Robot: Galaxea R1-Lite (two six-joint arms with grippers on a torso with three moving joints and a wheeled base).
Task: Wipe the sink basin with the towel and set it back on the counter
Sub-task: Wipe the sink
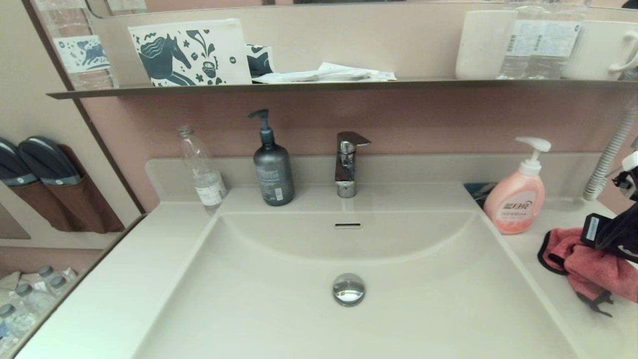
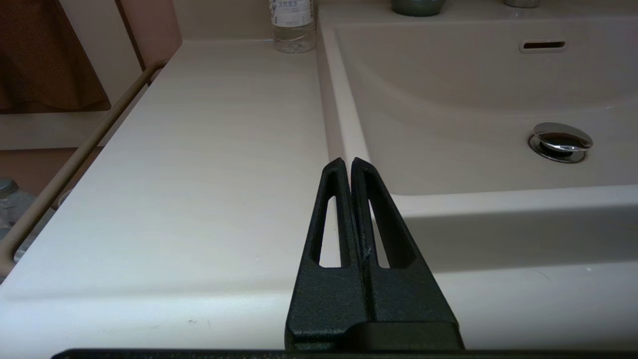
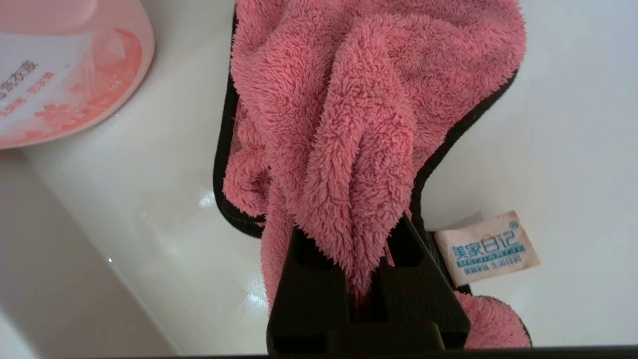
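Note:
The coral-pink towel (image 1: 580, 264) with black edging lies bunched on the counter (image 1: 551, 294) to the right of the sink basin (image 1: 279, 279). My right gripper (image 1: 595, 247) comes in from the right edge and is shut on the towel. In the right wrist view a raised fold of the towel (image 3: 359, 149) is pinched between the fingers of the right gripper (image 3: 354, 234), and the rest rests on the counter. The left gripper (image 2: 347, 162) is shut on nothing, low over the counter's front left by the basin rim. The basin holds only its chrome drain plug (image 1: 349, 288).
A pink soap bottle (image 1: 516, 202) stands just behind the towel. A grey pump bottle (image 1: 273, 169), a clear plastic bottle (image 1: 202, 169) and the faucet (image 1: 347, 162) line the back edge. A dark shelf (image 1: 319, 86) runs above. A ribbed hose (image 1: 610, 154) hangs at far right.

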